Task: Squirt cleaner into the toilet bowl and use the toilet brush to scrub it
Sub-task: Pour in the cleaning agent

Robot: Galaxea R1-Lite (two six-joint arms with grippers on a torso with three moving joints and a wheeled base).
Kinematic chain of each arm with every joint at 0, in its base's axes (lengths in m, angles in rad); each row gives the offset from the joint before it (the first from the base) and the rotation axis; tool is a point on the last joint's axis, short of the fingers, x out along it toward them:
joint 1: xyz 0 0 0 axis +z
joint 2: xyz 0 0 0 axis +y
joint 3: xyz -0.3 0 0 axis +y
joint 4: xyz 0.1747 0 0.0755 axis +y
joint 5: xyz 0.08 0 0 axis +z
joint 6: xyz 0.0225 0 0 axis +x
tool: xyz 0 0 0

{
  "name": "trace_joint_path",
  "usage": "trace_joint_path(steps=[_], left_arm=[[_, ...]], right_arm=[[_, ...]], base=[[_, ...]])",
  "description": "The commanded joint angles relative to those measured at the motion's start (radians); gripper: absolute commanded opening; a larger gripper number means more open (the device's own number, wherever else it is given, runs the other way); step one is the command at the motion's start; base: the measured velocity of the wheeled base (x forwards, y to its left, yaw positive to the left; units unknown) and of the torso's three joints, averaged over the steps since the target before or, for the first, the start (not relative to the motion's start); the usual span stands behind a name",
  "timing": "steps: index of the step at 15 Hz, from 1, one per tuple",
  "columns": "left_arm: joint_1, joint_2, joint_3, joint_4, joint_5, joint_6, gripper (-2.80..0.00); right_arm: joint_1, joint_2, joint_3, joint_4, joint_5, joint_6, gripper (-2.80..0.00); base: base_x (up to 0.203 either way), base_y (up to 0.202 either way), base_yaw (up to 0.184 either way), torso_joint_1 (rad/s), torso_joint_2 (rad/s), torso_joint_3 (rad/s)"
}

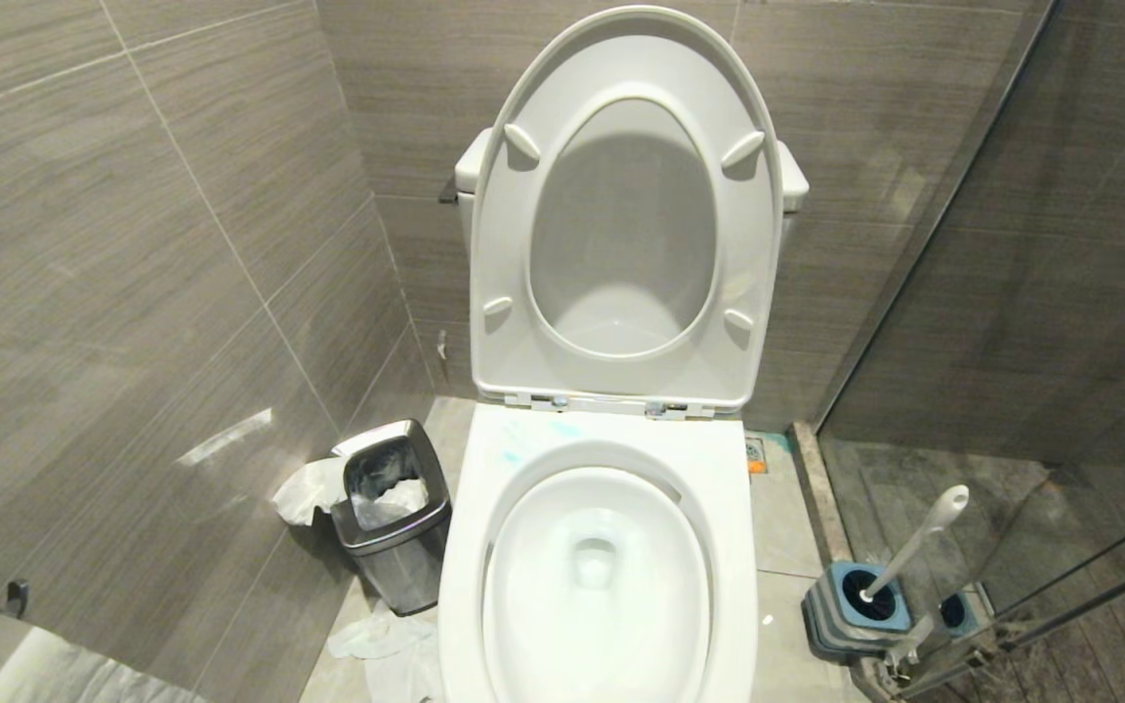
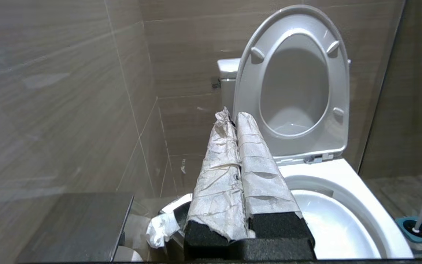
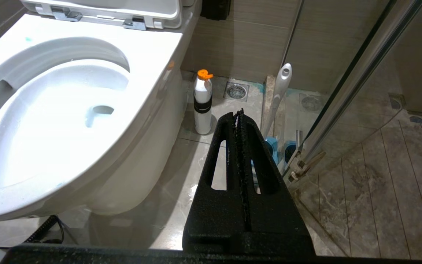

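Probably the slim grey plastic toilet brush [image 1: 917, 547], upright in its square blue holder [image 1: 855, 607] on the floor, is light and stiff; grasp its flattened handle top. Both grippers, left [image 2: 233, 116] and right [image 3: 239, 114], are pressed together, empty.

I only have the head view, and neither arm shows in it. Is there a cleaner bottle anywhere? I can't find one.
Observer: Yes. The right wrist view shows a white bottle with an orange cap standing upright on the floor, beside the toilet bowl, on the toilet brush side.
Operator: Is either end effector holding anything?
Observer: The left end effector is shut and empty; its fingers are wrapped in pale crinkled material.
Operator: And the right one?
Observer: The right end effector is also shut and empty, pointing toward the floor between the bottle and the brush.
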Motion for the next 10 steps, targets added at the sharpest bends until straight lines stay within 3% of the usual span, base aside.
trace_joint_path(steps=[1,6,10], left_arm=[[0.000,-0.006,0.085,-0.020,0.010,0.004,-2.80],[0.000,-0.006,0.253,-0.032,0.063,0.026,-2.80],[0.000,-0.006,0.448,-0.200,0.069,0.073,-2.80]], right_arm=[[0.000,0.000,0.000,0.000,0.000,0.000,-2.80],[0.000,0.000,0.000,0.000,0.000,0.000,-2.80],[0.000,0.000,0.000,0.000,0.001,0.000,-2.80]], base=[[0.000,0.000,0.000,0.000,0.00,0.000],[0.000,0.000,0.000,0.000,0.00,0.000],[0.000,0.000,0.000,0.000,0.00,0.000]])
